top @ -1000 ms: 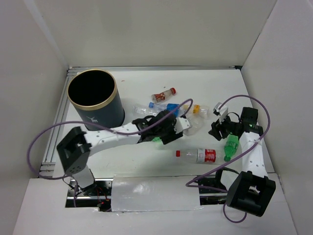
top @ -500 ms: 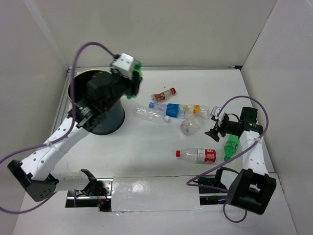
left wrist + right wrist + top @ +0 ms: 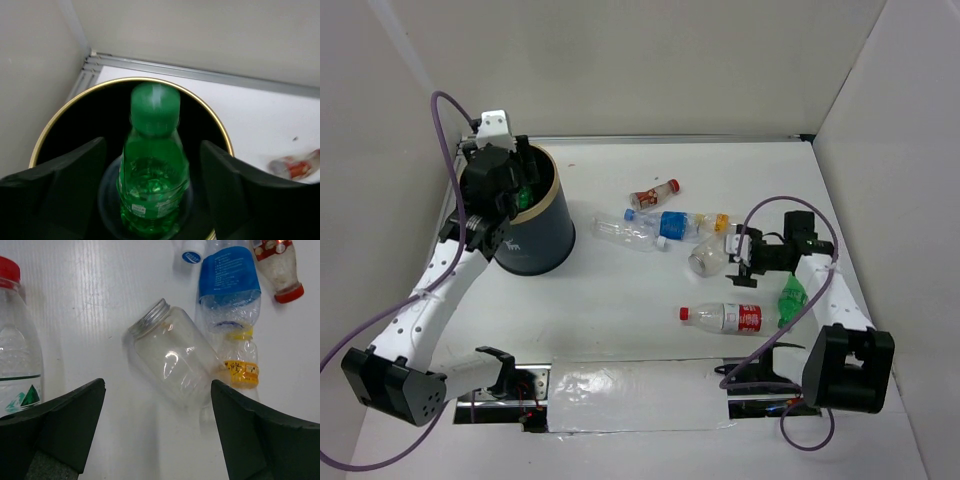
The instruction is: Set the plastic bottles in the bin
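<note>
My left end effector (image 3: pixel 152 145) is released, its fingers either side of the green bottle (image 3: pixel 152 185), whose cap is blurred. The bottle's long axis runs away from me, cap towards the bin's (image 3: pixel 535 238) far rim.

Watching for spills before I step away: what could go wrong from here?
1. The open right gripper frames a clear jar lying on its side beside the yellow-labelled bottle; closing may roll the jar away or catch that neighbour.
2. A green bottle lies close beside the right arm; a sweep could knock it away.

bottle (image 3: pixel 152 172) over bin (image 3: pixel 542 236); other bottles (image 3: pixel 728 318) rightward.
</note>
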`<act>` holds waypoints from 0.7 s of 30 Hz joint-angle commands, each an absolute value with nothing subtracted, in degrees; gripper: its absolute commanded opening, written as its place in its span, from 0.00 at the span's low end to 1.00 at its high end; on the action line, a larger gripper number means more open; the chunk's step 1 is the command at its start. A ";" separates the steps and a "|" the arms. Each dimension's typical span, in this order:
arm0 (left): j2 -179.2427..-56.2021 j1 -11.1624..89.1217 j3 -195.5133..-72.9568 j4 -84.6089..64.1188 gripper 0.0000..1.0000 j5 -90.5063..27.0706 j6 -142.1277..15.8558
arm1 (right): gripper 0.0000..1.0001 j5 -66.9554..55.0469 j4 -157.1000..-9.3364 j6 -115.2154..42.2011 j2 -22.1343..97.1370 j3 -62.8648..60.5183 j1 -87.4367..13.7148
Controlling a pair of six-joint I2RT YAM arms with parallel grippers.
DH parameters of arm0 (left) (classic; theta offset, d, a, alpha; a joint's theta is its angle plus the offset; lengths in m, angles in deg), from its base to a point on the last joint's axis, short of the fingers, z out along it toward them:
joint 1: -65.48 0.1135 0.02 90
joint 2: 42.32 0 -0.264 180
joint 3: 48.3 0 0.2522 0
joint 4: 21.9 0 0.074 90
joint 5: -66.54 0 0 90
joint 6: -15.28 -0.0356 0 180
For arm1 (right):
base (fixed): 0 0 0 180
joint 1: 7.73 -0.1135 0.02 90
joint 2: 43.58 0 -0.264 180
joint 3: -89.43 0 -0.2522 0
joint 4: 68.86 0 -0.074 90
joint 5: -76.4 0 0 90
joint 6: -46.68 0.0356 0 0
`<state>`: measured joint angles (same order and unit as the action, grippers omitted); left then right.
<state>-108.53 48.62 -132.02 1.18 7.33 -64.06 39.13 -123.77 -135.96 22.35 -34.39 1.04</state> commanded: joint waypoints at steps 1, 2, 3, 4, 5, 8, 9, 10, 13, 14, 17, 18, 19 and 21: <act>-108.50 49.83 -132.38 0.89 0.93 12.49 -59.25 | 0.93 34.58 -116.66 -140.62 24.79 -33.39 -3.49; -108.50 49.83 -132.99 2.04 0.96 12.49 -58.55 | 0.94 33.61 -115.59 -140.62 25.58 -33.39 -4.39; -108.50 49.83 -134.56 4.40 1.00 12.49 -57.33 | 0.94 30.73 -114.19 -140.62 27.59 -32.61 -6.74; -108.50 49.83 -134.58 4.43 1.00 12.49 -57.31 | 0.94 30.70 -114.18 -140.62 28.66 -32.60 -6.77; -108.50 49.83 -135.18 6.34 1.00 11.45 -56.70 | 0.94 29.92 -113.39 -140.62 29.80 -31.64 -7.46; -104.21 45.80 -136.51 7.94 1.00 5.06 -58.45 | 0.95 26.84 -113.99 -143.86 33.83 -29.70 -9.23; -102.71 44.57 -136.51 7.94 1.00 2.67 -60.46 | 0.95 25.44 -114.00 -145.78 34.64 -29.00 -10.19; -99.83 41.78 -135.81 7.94 1.00 0.56 -60.48 | 0.95 24.73 -114.00 -146.93 36.38 -28.47 -11.15; -96.38 36.59 -133.53 8.55 1.00 -10.78 -61.00 | 0.95 21.74 -113.13 -148.26 38.94 -27.94 -13.26; -94.98 35.08 -131.43 9.17 1.00 -15.06 -60.48 | 0.95 20.95 -111.82 -148.26 40.78 -27.94 -13.88; -93.21 28.93 -124.93 10.84 1.00 -17.30 -57.50 | 0.95 18.58 -110.48 -149.22 43.59 -27.94 -15.29; -91.73 27.35 -122.82 10.84 1.00 -17.30 -55.66 | 0.94 18.05 -110.48 -150.54 44.22 -27.94 -15.29; -90.75 25.68 -120.54 10.84 1.00 -17.30 -54.34 | 0.92 16.83 -110.48 -150.55 44.75 -27.94 -15.81; -88.91 21.37 -113.77 8.56 1.00 -15.90 -51.96 | 0.88 16.29 -109.78 -151.60 45.81 -28.47 -15.82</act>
